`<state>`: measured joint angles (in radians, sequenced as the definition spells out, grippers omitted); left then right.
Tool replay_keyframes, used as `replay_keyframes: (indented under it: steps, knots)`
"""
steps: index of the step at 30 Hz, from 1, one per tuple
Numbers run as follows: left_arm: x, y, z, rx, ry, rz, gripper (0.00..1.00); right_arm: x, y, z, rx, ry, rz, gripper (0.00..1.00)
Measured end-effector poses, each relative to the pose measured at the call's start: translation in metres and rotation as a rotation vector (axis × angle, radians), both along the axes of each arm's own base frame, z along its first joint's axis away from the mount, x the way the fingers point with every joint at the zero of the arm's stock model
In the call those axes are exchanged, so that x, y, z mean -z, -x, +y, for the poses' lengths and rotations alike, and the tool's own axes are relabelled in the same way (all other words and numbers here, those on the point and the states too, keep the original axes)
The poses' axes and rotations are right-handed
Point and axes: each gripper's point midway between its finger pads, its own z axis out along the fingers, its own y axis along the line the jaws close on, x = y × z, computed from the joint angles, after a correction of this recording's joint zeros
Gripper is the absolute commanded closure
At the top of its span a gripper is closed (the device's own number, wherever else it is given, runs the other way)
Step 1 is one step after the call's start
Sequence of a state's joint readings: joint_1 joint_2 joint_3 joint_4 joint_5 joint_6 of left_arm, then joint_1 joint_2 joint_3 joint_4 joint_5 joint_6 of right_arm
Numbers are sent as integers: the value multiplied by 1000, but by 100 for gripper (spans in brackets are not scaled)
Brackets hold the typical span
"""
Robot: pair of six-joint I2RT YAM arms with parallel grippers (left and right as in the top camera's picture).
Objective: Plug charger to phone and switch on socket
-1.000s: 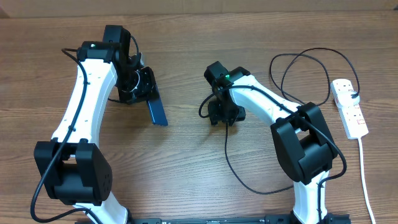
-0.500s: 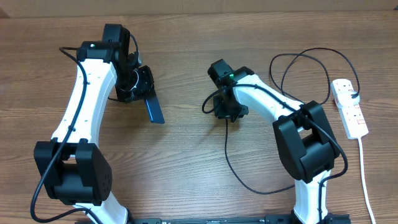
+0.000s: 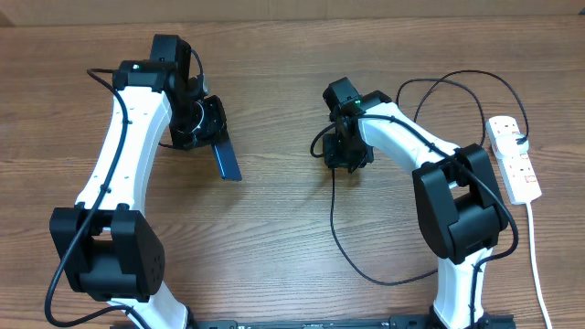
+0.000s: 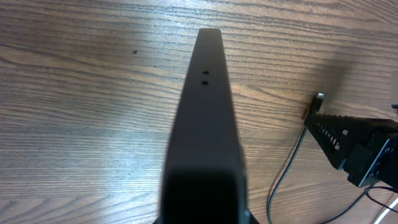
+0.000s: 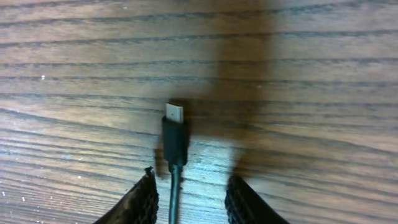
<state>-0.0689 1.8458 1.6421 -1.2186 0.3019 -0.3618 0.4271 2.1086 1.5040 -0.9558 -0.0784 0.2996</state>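
Your left gripper [image 3: 205,126], upper left in the overhead view, has its jaws clamped on the phone [image 3: 228,161], which juts out edge-up toward the centre above the tabletop [image 3: 274,238]. Your right gripper [image 5: 189,198], just right of centre, has its jaws apart either side of the charger [image 5: 175,134]. The plug tip points out past the fingertips [image 5: 144,198], and the cable loops away to the socket [image 3: 514,160] at the right edge.

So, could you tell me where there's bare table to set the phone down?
Bare wood lies between the phone and the charger, and left of the left arm. Crowded on the right: its loops run up to the socket.
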Motion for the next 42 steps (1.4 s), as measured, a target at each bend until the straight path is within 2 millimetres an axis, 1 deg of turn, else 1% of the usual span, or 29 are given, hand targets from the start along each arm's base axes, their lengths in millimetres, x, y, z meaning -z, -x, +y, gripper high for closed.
replay_keyframes:
  steps: [1,4,8,11,14,17,20,24,42]
  knots:
    - [0,0,0,0,0,0,96,0,-1,1,-2,-3,-5,72]
    - [0,0,0,0,0,0,96,0,-5,3,-6,-14,-22,73]
    - [0,0,0,0,0,-1,96,0,1,2,-7,-9,4,73]
    - [0,0,0,1,0,-1,96,0,4,3,-10,-16,16,78]
    - [0,-2,0,1,0,-9,96,0,4,4,-11,-23,19,79]
    - [-1,-3,0,1,1,-14,96,0,3,5,-12,-27,11,79]
    - [0,-4,0,1,1,-15,96,0,-4,6,-12,-31,-15,80]
    - [0,-3,0,1,1,-15,96,0,-7,9,-16,-34,-33,84]
    - [0,-3,0,1,1,-14,96,-1,-10,11,-17,-40,-47,83]
